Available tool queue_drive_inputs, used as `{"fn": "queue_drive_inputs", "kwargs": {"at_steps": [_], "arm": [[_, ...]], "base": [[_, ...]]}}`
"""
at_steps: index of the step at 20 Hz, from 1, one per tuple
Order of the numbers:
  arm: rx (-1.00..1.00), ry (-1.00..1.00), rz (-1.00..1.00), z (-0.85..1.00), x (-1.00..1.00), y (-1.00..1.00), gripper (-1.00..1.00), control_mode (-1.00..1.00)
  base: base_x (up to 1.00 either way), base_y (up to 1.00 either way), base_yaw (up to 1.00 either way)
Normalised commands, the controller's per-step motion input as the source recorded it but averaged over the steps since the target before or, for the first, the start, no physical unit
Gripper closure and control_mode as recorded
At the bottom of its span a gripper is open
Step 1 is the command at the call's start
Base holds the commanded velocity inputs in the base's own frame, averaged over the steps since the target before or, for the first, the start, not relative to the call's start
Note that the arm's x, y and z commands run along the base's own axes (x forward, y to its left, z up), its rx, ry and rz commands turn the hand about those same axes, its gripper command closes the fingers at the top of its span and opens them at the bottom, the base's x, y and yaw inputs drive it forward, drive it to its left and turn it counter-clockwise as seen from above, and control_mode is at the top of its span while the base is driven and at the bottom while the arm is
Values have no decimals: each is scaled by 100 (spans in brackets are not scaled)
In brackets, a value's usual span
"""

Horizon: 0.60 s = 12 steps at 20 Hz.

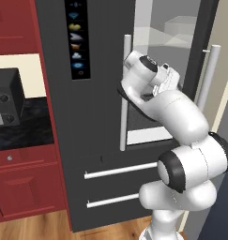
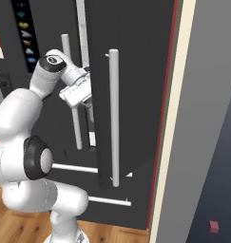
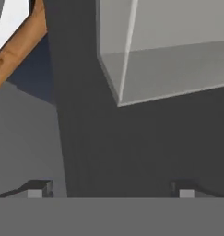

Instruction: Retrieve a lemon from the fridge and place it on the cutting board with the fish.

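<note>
The fridge (image 1: 96,117) is a tall dark grey unit with an icon panel (image 1: 76,37). Its right door (image 2: 136,95) stands partly swung out, its long white handle (image 2: 114,118) facing me. Through the gap I see the pale interior with clear shelves (image 1: 167,28). My hand (image 1: 162,79) reaches into that gap at mid height. In the hand view my gripper (image 3: 112,190) is open, with nothing between its fingertips. It faces a dark grey surface with a clear bin (image 3: 178,60) above it. The lemon, the cutting board and the fish are out of view.
A black microwave (image 1: 5,96) sits on a dark counter (image 1: 26,126) above red cabinets (image 1: 26,187) to the fridge's left. Two drawer handles (image 1: 120,171) run below the doors. A pale wall (image 2: 207,118) stands close on the right of the open door.
</note>
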Motion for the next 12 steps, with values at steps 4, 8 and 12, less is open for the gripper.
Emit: {"fn": "queue_drive_inputs", "kwargs": {"at_steps": [4, 8, 12], "arm": [[-1, 37, -16, 13, -95, -94, -100, -100], [0, 37, -14, 28, -100, -100, -100, -100], [-1, 30, -6, 42, -68, -83, -100, -100]], "base": [[0, 0, 0], [0, 0, 0], [0, 0, 0]]}}
